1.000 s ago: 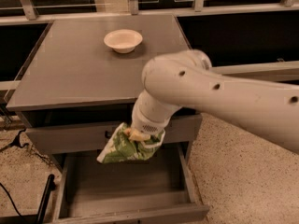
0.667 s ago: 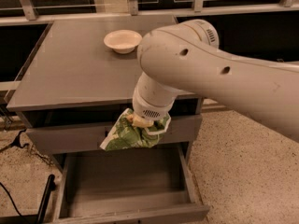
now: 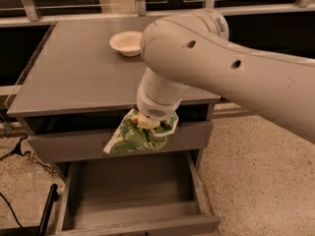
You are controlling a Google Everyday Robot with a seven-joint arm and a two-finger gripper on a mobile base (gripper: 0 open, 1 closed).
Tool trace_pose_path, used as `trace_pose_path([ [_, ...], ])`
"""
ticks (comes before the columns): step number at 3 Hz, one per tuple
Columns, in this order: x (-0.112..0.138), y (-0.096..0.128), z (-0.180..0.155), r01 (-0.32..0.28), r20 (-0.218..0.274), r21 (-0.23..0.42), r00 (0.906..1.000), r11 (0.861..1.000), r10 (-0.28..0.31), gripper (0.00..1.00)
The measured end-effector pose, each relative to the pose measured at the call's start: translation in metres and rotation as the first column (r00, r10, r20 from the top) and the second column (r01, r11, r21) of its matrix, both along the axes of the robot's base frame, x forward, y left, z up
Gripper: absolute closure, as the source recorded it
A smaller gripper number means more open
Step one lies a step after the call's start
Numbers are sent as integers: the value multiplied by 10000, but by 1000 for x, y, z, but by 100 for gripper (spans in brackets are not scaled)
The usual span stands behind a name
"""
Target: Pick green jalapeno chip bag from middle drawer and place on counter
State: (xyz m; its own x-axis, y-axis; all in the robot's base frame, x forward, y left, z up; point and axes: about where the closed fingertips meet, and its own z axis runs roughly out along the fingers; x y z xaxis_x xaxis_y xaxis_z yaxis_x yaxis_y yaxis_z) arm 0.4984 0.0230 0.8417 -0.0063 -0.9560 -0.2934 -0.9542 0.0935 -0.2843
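My gripper [image 3: 147, 122] hangs under the white arm's wrist, just in front of the counter's front edge. It is shut on the green jalapeno chip bag [image 3: 135, 137], which dangles from it in the air, level with the upper drawer front and above the open middle drawer [image 3: 133, 191]. The drawer is pulled out with its grey floor showing bare. The counter [image 3: 74, 68] is the flat grey cabinet top behind and above the bag.
A pale round bowl [image 3: 127, 43] stands on the counter near its back edge. My large white arm [image 3: 231, 68] spans the right half of the view. Dark cables and a black bar [image 3: 47, 213] lie on the speckled floor at left.
The arm has risen and swung back over the counter's front edge, lifting the chip bag a little higher above the open drawer.
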Motion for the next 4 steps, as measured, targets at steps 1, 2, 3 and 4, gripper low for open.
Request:
trace_pose_path([
  [1, 11, 3, 37, 168, 265, -358, 9995, 9992, -159, 100],
  [2, 35, -4, 94, 715, 686, -1054, 9956, 9919, -644, 100],
  [3, 59, -6, 117, 865, 1197, -1070, 9901, 9905, -735, 100],
  [4, 78, -12, 109, 777, 1409, -567, 9876, 9954, -691, 100],
])
